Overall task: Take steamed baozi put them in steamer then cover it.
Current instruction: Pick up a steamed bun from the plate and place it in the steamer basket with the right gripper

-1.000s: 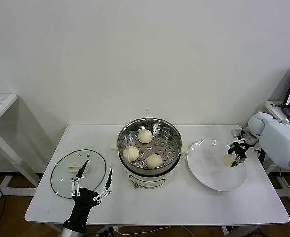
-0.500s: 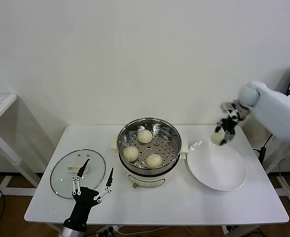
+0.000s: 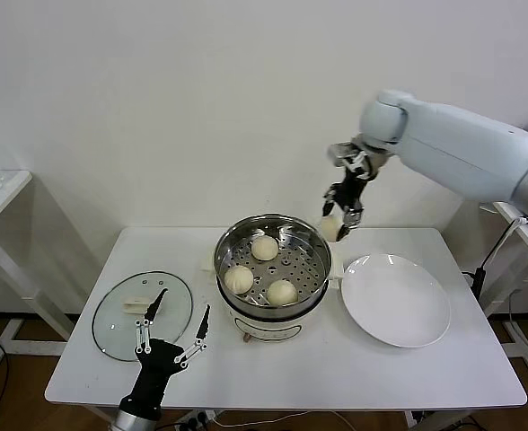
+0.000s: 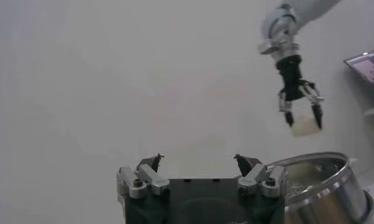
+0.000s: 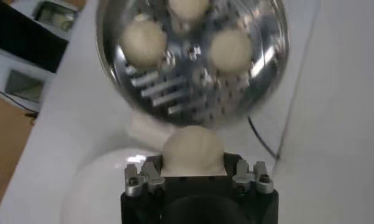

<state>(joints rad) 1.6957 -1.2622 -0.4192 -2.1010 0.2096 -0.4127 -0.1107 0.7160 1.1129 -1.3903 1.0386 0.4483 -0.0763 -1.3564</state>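
The right gripper (image 3: 345,214) hung in the air above the right rim of the steamer (image 3: 272,264), its fingers clenched around a bun (image 3: 332,228) that sat between them, clear of the pot and of the table (image 3: 282,368). In the right wrist view the same bun (image 5: 193,149) showed pressed between the gripper's (image 5: 198,175) two finger mounts, with the steamer (image 5: 193,61) directly beyond it. Three more buns lay on the perforated tray inside the pot: one toward the back (image 3: 264,248), one at the front left (image 3: 238,279) and one at the front right (image 3: 282,292), none touching another. The steamer stood uncovered near the middle of the white table. Just to its right lay a white plate (image 3: 395,301) with nothing on it, close to the pot's base. On the left part of the table the glass lid (image 3: 142,315) lay flat, well apart from the steamer. The left gripper (image 3: 171,330) hung well above the front edge of the table, beside the near right edge of the lid, its fingers spread wide and holding nothing. From the left wrist view its own fingertips (image 4: 156,161) pointed up and apart, with the steamer's shiny wall (image 4: 321,189) to one side and the right gripper (image 4: 301,111) with its bun (image 4: 304,125) farther off above the pot.
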